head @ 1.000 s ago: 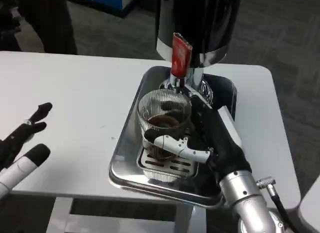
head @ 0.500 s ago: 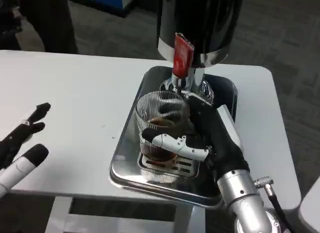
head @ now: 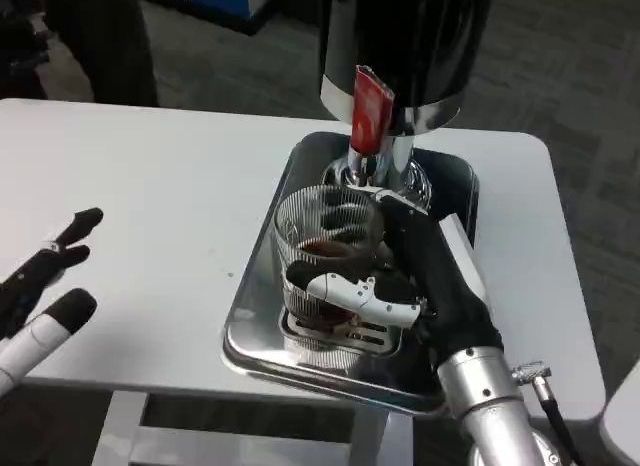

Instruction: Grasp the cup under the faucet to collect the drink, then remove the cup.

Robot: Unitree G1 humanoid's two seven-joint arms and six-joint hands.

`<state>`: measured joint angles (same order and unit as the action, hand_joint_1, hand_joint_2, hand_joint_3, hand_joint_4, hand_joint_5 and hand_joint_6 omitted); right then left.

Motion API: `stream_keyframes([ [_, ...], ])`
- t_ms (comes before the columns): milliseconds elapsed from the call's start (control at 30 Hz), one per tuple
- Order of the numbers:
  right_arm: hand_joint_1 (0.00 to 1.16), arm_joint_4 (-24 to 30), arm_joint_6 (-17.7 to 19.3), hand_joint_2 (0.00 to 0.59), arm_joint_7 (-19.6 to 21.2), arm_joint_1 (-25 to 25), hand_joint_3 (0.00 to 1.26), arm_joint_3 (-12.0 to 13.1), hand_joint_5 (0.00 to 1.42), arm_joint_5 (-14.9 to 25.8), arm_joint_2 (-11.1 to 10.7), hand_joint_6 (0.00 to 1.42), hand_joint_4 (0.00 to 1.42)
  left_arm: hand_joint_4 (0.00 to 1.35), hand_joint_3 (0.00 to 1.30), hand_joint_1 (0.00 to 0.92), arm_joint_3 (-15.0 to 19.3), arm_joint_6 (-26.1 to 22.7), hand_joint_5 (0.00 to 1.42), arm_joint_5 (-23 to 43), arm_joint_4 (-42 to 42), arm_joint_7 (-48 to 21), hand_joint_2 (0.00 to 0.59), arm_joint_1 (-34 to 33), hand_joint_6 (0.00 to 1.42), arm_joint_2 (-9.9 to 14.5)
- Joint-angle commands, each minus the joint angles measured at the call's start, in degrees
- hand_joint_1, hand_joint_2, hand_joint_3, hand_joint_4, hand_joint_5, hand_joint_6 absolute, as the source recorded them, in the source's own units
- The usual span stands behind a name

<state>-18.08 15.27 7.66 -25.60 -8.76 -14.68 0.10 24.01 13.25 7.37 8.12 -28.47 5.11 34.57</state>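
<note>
The ribbed glass cup (head: 328, 248), upright and part-filled with dark drink, is gripped by the right robot hand (head: 400, 276), wrapped around its right side. It is held over the drip grate (head: 335, 331) in the steel tray (head: 262, 271), just below the red-handled faucet (head: 370, 116). Open worktop (head: 150, 206) lies leftward; the left robot hand (head: 45, 286) rests spread, well apart.

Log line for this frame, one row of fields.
right hand: grips cup | cup: dark drink inside, on tray, below faucet | left hand: idle, holds nothing
</note>
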Motion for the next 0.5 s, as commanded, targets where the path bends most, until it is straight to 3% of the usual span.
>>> stream_keyframes([
  [33, 0.85, 0.9, 1.5, 0.159, 1.8, 2.1, 0.60, 0.1, 0.80, -0.8, 0.3, 0.76, 0.65, 0.00, 0.06, 0.000, 0.4, -0.3, 0.04, 0.4, 0.7, 0.6, 0.055, 1.0, 0.00, -0.1],
  [267, 0.86, 2.5, 2.4, 0.151, 3.5, 3.4, 0.64, 0.0, 0.87, -1.7, 0.5, 0.94, 0.68, 0.00, 0.06, 0.000, 0.2, -0.4, 0.04, 0.4, 1.0, 0.7, 0.055, 1.0, 0.00, -0.2],
  [500, 0.86, 4.3, 2.7, 0.151, 3.9, 4.7, 0.64, -0.5, 0.87, -2.9, 0.5, 0.97, 0.68, 0.00, 0.06, 0.000, 0.2, -0.4, 0.04, 0.3, 1.0, 0.8, 0.055, 1.2, 0.00, -0.2],
])
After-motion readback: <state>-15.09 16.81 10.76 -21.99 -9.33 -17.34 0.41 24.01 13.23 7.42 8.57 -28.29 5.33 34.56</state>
